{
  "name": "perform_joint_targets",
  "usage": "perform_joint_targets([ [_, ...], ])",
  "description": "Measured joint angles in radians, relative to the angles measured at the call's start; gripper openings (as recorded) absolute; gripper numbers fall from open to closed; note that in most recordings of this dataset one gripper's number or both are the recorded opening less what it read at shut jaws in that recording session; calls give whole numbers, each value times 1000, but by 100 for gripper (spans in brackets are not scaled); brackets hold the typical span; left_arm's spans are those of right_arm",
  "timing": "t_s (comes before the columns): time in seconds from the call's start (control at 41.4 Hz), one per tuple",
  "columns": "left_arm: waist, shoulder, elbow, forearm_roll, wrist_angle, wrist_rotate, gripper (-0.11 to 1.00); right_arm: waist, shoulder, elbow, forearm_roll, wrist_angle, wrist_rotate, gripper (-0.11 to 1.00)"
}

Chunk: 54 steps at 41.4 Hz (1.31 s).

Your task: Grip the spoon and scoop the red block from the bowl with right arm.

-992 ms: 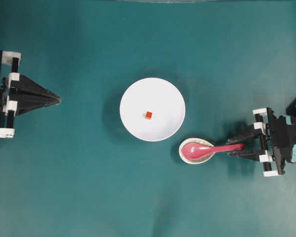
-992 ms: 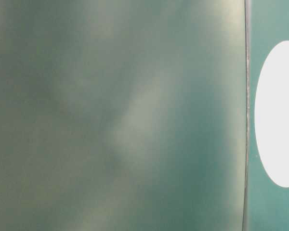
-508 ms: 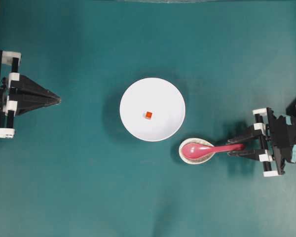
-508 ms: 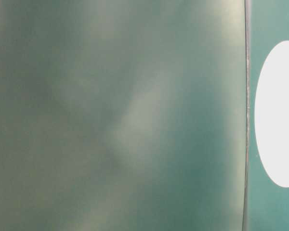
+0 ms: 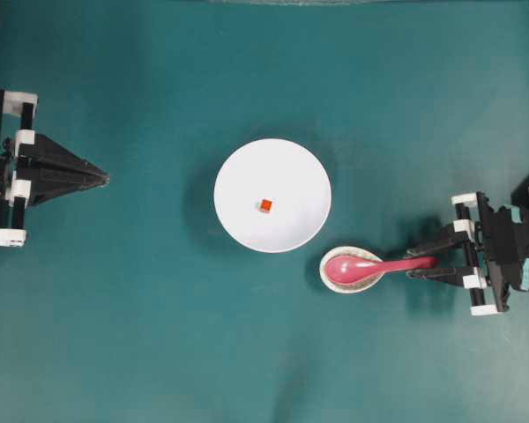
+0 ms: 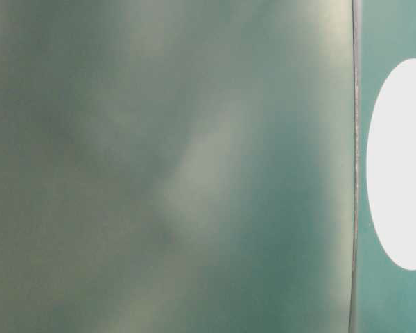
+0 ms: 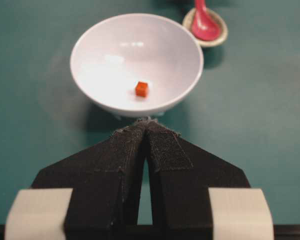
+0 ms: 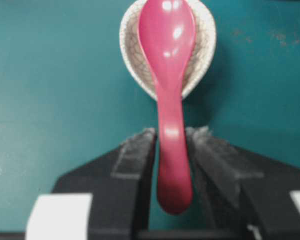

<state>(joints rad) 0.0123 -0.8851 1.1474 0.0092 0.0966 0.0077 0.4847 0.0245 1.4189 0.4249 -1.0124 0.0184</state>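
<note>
- now the right gripper (image 8: 170, 137) has its fingers (image 8: 137, 150) narrowed around the spoon (image 8: 169, 65) handle, a shade tighter than a second ago; small gaps still show beside it.
- scoop rests in the speckled spoon rest (image 5: 351, 269).
- grip not yet made; closing further looks next.
- red block (image 5: 265, 205) sits in the bowl (image 5: 247, 167), near.
- left gripper (image 7: 146, 124) closed, parked well apart.
</note>
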Motion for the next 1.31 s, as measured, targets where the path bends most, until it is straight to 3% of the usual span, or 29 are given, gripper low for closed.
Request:
perform_joint_targets([
  [0.556,2,2,0,0,0,0,0,0,0,0,0,-3,0,37],
  [1.306,2,2,0,0,6,0,0,0,0,-2,0,-8,0,25],
])
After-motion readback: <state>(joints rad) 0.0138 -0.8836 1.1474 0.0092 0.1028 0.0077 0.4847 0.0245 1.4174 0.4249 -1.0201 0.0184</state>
